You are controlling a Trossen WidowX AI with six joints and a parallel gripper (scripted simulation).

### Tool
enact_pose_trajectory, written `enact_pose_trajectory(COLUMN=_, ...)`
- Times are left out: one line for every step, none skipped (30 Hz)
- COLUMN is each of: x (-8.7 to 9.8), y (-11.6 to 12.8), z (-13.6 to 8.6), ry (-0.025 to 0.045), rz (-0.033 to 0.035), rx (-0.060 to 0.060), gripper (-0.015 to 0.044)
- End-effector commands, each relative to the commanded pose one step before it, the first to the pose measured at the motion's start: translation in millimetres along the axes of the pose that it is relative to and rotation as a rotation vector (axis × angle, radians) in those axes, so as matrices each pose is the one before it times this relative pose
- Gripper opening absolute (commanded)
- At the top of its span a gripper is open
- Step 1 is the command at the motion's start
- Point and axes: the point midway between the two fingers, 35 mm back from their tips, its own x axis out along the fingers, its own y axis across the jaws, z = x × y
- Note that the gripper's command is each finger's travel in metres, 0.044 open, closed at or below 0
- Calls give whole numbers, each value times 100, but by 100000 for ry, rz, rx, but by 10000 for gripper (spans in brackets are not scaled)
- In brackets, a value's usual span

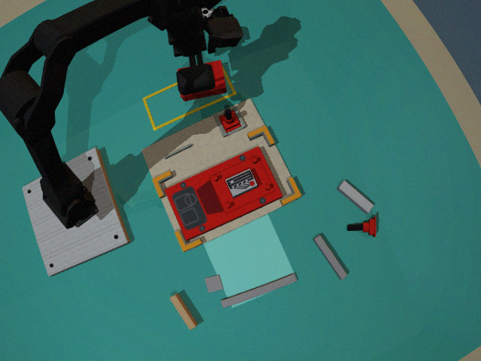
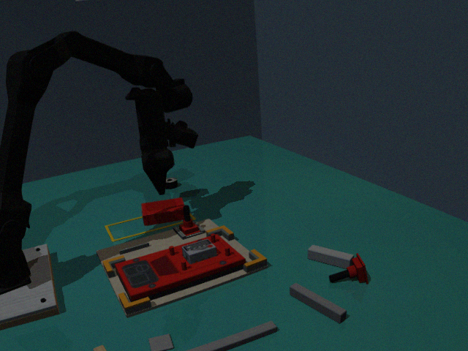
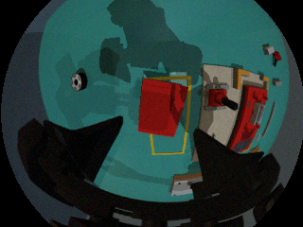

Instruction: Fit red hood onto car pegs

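The red hood lies on the table, roof up, partly inside the yellow outline. Its corner holes are not visible. My gripper is open and empty, pointing down above the hood; in the wrist view the hood shows between and beyond the fingertips. The red chassis sits in the jig with the grey engine block in place. Pegs stand around the engine.
A red part with an upright black handle stands on the jig beside the hood. A similar part lies at the right near grey bars. A wheel lies beyond the hood.
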Motion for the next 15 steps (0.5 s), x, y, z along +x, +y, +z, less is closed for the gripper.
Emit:
enact_pose_trajectory(x=496, y=-54, z=-109, ry=791, rz=-235, rx=361, gripper=440)
enact_pose_trajectory(x=57, y=0, z=6, ry=-1, rz=0, rx=0, gripper=440)
enact_pose_trajectory(x=57, y=0, z=6, ry=-1, rz=0, rx=0, gripper=440)
enact_pose_trajectory(x=57, y=0, z=5, ry=-1, rz=0, rx=0, gripper=440)
enact_pose_trajectory(x=57, y=0, z=5, ry=-1, rz=0, rx=0, gripper=440)
enact_pose_trajectory(x=57, y=0, z=5, ry=-1, rz=0, rx=0, gripper=440)
enact_pose_trajectory(x=57, y=0, z=5, ry=-1, rz=0, rx=0, gripper=440)
enact_pose_trajectory(x=57, y=-1, z=5, ry=-1, rz=0, rx=0, gripper=440)
enact_pose_trajectory(x=57, y=-1, z=5, ry=-1, rz=0, rx=0, gripper=440)
enact_pose_trajectory(x=58, y=-1, z=5, ry=0, rz=0, rx=0, gripper=440)
enact_pose_trajectory(x=58, y=-1, z=5, ry=0, rz=0, rx=0, gripper=440)
enact_pose_trajectory(x=58, y=-1, z=5, ry=0, rz=0, rx=0, gripper=440)
enact_pose_trajectory(x=58, y=-1, z=5, ry=0, rz=0, rx=0, gripper=440)
enact_pose_trajectory(x=58, y=-1, z=4, ry=0, rz=0, rx=0, gripper=440)
enact_pose_trajectory(x=58, y=-1, z=4, ry=0, rz=0, rx=0, gripper=440)
